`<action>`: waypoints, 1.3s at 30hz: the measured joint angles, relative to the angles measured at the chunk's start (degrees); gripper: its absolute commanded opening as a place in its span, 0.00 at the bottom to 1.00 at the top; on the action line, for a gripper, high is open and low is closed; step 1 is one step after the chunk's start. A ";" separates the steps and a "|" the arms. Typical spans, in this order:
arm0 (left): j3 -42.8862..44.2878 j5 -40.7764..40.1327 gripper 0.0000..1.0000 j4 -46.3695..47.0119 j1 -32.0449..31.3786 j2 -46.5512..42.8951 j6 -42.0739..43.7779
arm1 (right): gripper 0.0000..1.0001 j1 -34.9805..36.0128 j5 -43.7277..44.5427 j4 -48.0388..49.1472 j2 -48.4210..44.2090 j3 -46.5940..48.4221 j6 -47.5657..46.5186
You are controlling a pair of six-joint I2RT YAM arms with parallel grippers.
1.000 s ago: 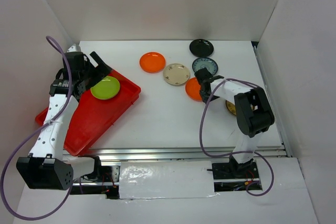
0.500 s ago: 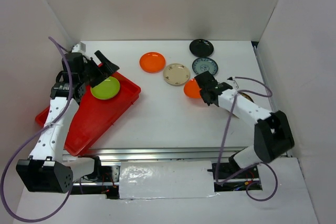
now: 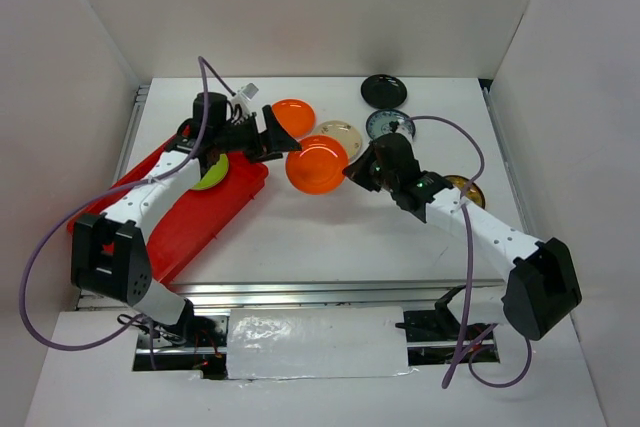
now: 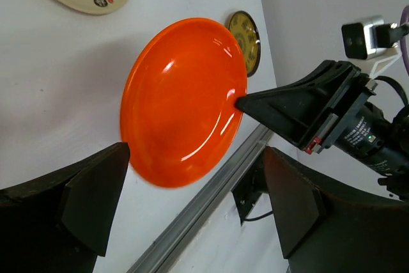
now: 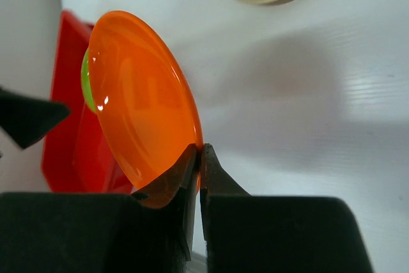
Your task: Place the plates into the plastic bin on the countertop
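My right gripper (image 3: 352,171) is shut on the right rim of an orange plate (image 3: 317,164) and holds it tilted above the countertop (image 3: 320,227); in the right wrist view the gripper (image 5: 199,155) pinches the plate (image 5: 140,100). My left gripper (image 3: 283,134) is open and empty, just left of that plate (image 4: 185,100), with the jaws wide on either side (image 4: 195,209). The red plastic bin (image 3: 190,222) lies at the left with the lime green plate (image 3: 212,177) in it, partly under my left arm.
A second orange plate (image 3: 295,112), a cream plate (image 3: 343,131), a blue-white plate (image 3: 385,124) and a black plate (image 3: 383,90) lie at the back. A yellow-gold plate (image 3: 463,190) lies under my right arm. A metal rail (image 3: 320,292) runs along the near edge.
My right gripper has lifted the orange plate and carried it left toward the bin. My left arm has swung right from over the bin, its open gripper now beside the held plate.
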 measured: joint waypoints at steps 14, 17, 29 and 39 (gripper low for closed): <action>5.09 -9.07 0.96 -9.79 -4.39 3.80 5.01 | 0.00 -0.02 -6.08 3.98 0.22 0.24 -4.28; 6.14 -12.24 0.99 -11.52 -4.70 3.63 6.12 | 0.00 0.33 -0.70 2.01 0.00 0.63 -2.97; 6.23 -14.82 0.79 -12.17 -4.63 2.60 5.81 | 0.00 -0.59 -7.82 6.58 -3.72 -0.87 -3.39; 6.51 -9.53 0.00 -7.67 -4.20 2.40 4.46 | 0.82 -4.55 -16.74 10.03 -0.57 -1.36 -2.58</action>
